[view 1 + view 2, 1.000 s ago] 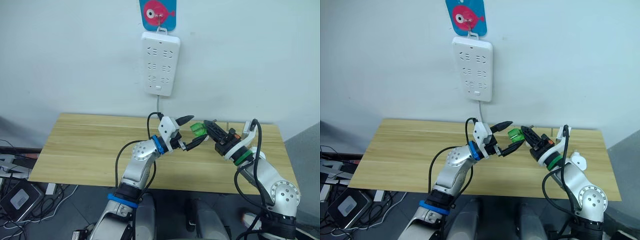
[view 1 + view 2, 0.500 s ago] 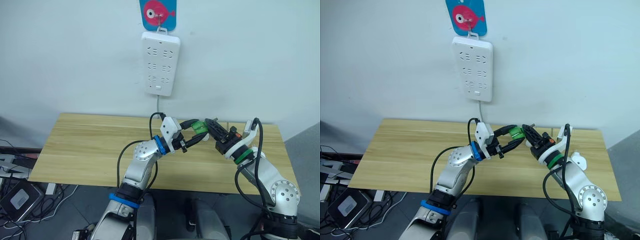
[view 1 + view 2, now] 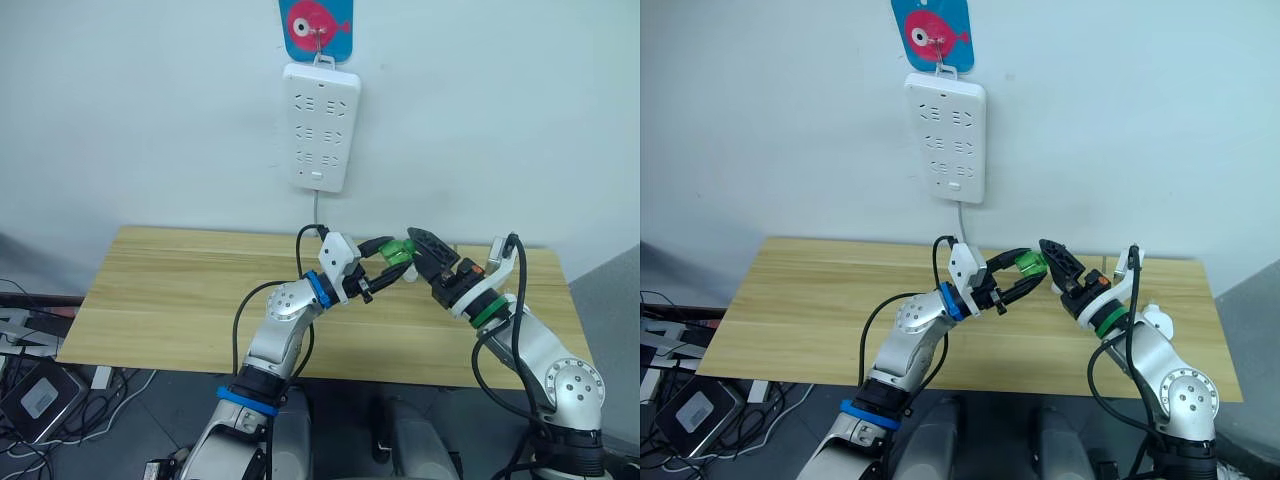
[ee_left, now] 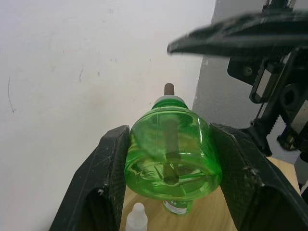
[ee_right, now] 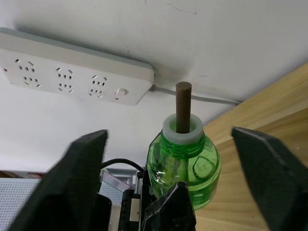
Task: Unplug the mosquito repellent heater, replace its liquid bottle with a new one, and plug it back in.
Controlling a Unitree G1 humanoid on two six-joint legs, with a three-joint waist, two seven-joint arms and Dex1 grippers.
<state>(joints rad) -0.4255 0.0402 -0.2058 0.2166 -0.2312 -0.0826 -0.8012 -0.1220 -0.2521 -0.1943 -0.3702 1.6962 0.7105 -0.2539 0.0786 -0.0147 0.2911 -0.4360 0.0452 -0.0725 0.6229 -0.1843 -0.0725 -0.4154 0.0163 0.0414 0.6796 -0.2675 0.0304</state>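
Observation:
A clear green liquid bottle [image 3: 400, 250] with a brown wick [image 5: 183, 106] hangs in the air over the back of the wooden table [image 3: 170, 290]. My left gripper [image 3: 388, 264] is shut on its body, with a black finger [image 4: 103, 183] pressed against each side. Facing it from the right, my right gripper [image 3: 417, 252] stands open, its fingers [image 5: 82, 178] spread wide on both sides of the wick end and clear of the bottle. The mosquito repellent heater is on the table at right, partly hidden by my right arm.
A long white power strip [image 3: 320, 125] hangs on the wall under a pink fish hook [image 3: 318, 25], its cord dropping behind the table. A small white dropper bottle [image 4: 137, 216] and another green bottle [image 4: 175, 207] stand on the table below. Cables lie on the floor at left.
My left gripper closed on the green bottle that the right gripper was holding. Then the right gripper's fingers spread open and let it go.

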